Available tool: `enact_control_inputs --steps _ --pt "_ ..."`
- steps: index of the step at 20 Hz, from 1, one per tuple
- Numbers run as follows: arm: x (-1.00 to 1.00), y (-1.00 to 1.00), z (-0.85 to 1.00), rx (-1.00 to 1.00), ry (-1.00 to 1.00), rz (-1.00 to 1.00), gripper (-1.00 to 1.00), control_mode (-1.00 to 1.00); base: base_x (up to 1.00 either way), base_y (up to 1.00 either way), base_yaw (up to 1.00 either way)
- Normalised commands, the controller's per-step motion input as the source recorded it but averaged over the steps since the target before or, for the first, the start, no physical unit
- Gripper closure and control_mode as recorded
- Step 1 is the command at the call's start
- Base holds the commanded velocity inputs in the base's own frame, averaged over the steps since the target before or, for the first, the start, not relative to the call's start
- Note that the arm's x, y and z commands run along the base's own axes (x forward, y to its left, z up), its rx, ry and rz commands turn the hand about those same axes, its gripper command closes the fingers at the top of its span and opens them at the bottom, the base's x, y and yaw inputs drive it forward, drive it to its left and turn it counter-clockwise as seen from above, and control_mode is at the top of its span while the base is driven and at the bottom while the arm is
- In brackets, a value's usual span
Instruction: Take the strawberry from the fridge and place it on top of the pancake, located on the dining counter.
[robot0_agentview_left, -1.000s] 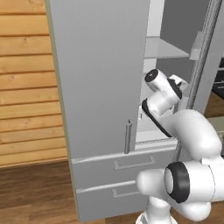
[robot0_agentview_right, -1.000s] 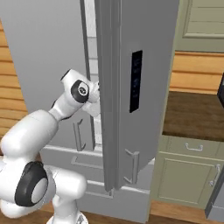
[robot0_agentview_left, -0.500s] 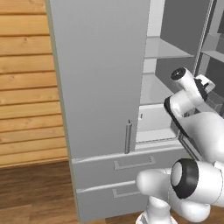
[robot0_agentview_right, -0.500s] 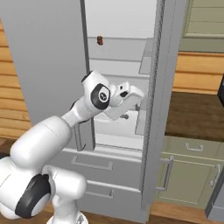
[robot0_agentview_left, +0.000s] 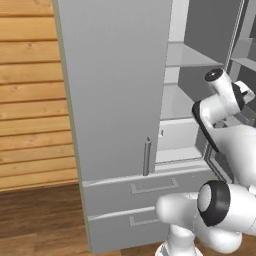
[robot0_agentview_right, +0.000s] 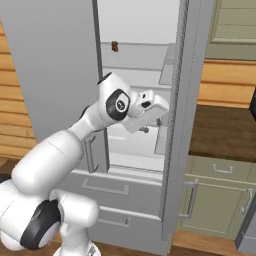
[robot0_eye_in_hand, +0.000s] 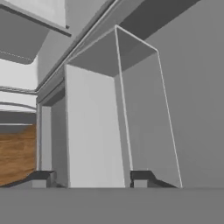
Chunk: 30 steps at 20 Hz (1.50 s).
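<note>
Strawberry (robot0_agentview_right: 114, 46) sits on an upper shelf (robot0_agentview_right: 135, 47) inside the fridge (robot0_agentview_left: 115, 90), toward the left, well above your hand (robot0_agentview_right: 150, 107). You have the right door (robot0_agentview_right: 182, 120) swung open and the left door closed. Your hand is inside the opening at mid height, near the right door's inner bins. Its fingertips (robot0_eye_in_hand: 41, 177) stand apart and hold nothing, facing a pale door bin (robot0_eye_in_hand: 118, 109).
</note>
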Motion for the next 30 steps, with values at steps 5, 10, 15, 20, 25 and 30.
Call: enact_control_inputs --steps 5,10,15,20,25,30 --pt "-0.74 0.64 -0.04 0.0 -0.02 0.0 -1.0 -1.0 0.0 0.0 0.0" --pt "-0.4 0.98 -0.18 0.05 0.0 0.0 -1.0 -1.0 0.0 0.0 0.0" --pt "-0.36 0.95 -0.28 0.16 0.0 0.0 -1.0 -1.0 0.0 0.0 0.0" --pt "-0.21 0.95 -0.39 0.31 -0.11 0.04 -1.0 -1.0 0.0 0.0 0.0" --pt "-0.02 0.94 -0.13 0.33 -0.06 0.02 -1.0 -1.0 0.0 0.0 0.0" --pt "0.16 0.34 0.31 0.26 -0.01 0.0 -1.0 -1.0 0.0 0.0 0.0"
